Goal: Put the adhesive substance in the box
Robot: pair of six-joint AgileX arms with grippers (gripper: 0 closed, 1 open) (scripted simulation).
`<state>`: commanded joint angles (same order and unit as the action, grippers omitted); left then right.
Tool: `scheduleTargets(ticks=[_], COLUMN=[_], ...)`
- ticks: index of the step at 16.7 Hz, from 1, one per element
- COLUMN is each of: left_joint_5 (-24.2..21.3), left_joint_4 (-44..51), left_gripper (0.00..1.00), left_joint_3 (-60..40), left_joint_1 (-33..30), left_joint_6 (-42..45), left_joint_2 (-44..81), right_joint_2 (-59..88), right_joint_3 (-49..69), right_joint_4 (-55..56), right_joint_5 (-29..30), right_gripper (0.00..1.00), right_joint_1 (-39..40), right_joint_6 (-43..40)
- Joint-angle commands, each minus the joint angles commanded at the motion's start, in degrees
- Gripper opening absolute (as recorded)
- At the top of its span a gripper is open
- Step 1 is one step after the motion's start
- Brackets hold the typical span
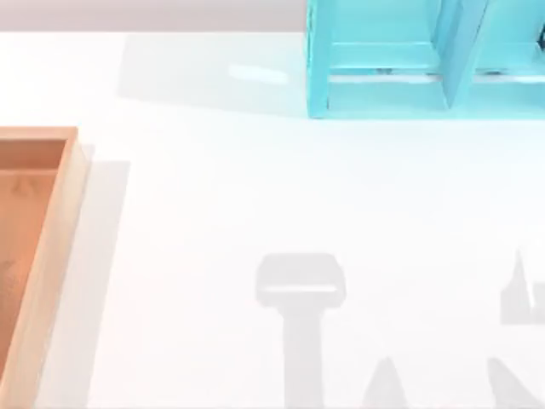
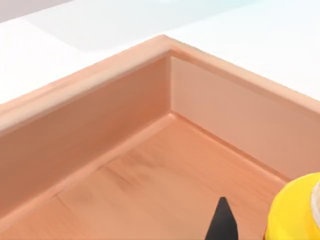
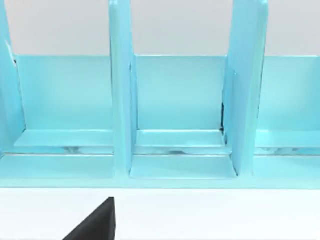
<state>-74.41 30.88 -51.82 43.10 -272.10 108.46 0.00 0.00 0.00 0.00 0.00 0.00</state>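
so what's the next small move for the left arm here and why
Probably lower a little and let go. In the left wrist view the yellow glue bottle sits beside a dark fingertip of the left end effector, already above the box floor near an inside corner. Whether the bottle touches the floor cannot be told. The right arm faces the turquoise shelf.

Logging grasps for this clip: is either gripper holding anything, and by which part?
Cannot be told. The glue bottle sits beside the left gripper's fingertip over the box, but no contact shows.
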Motion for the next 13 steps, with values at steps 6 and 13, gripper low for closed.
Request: scheduleTargets(ticks=[6, 13], left_joint_5=[0.0, 0.0], left_joint_4=[0.0, 0.0], left_gripper=[0.75, 1.0], left_joint_3=[0.0, 0.0], left_joint_1=[0.0, 0.0], left_joint_6=[0.0, 0.0], left_joint_2=[0.0, 0.0], right_joint_2=[0.0, 0.0], right_joint_3=[0.0, 0.0], right_joint_4=[0.0, 0.0], right_joint_5=[0.0, 0.0], right_gripper=[1.0, 1.0], right_joint_1=[0.0, 0.0], right_joint_6=[0.0, 0.0])
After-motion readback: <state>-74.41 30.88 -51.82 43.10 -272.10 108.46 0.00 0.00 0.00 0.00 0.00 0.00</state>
